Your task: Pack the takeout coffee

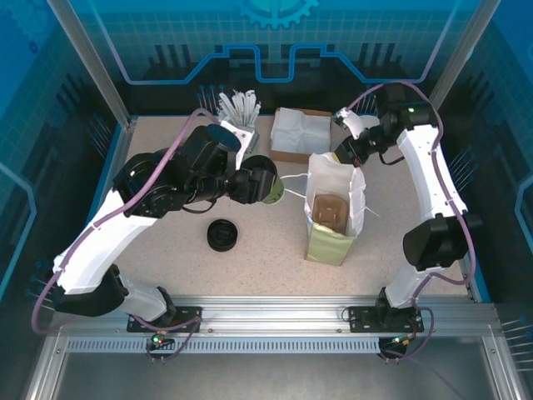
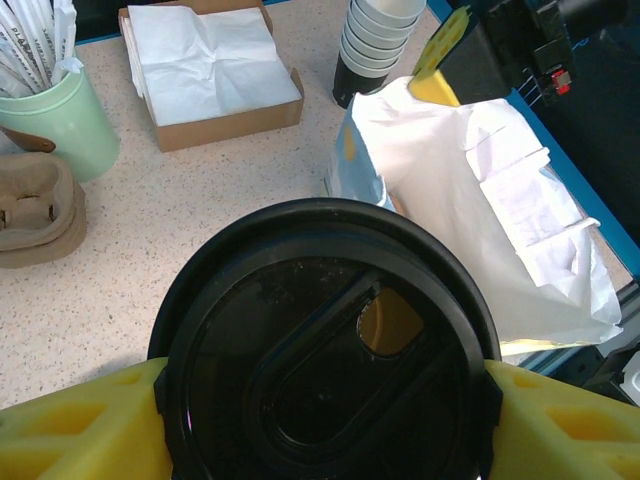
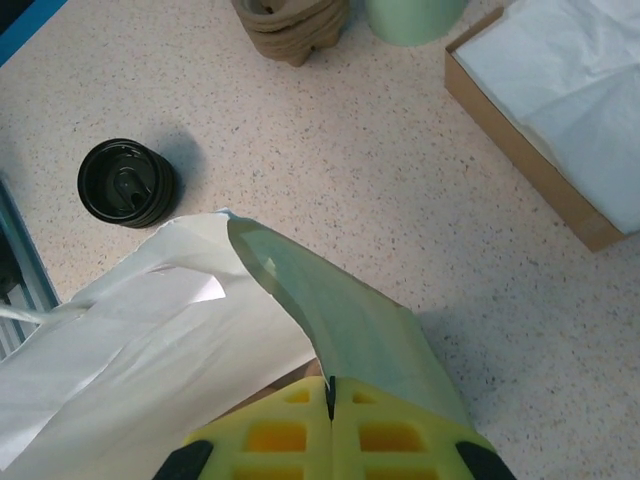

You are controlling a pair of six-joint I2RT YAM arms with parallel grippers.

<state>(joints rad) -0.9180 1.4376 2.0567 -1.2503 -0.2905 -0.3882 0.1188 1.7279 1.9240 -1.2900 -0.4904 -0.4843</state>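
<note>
The takeout coffee (image 2: 325,350) has its round black lid facing my left wrist camera, with its sip hole showing. My left gripper (image 2: 325,425) is shut on it, a yellow finger (image 2: 80,430) pressed against each side of the lid. From above, the takeout coffee (image 1: 266,185) hangs in the left gripper (image 1: 254,183) just left of the open white paper bag (image 1: 333,208). My right gripper (image 3: 330,400) is shut on the bag's rim (image 3: 340,310), its yellow pads meeting on the paper. In the top view the right gripper (image 1: 345,158) sits at the bag's far edge.
A brown cup carrier (image 1: 331,210) lies inside the bag. A low pile of black lids (image 1: 223,235) sits left of the bag. At the back stand a napkin box (image 1: 300,133), a green cup of straws (image 2: 55,110), stacked carriers (image 2: 35,210) and stacked white-rimmed cups (image 2: 380,40).
</note>
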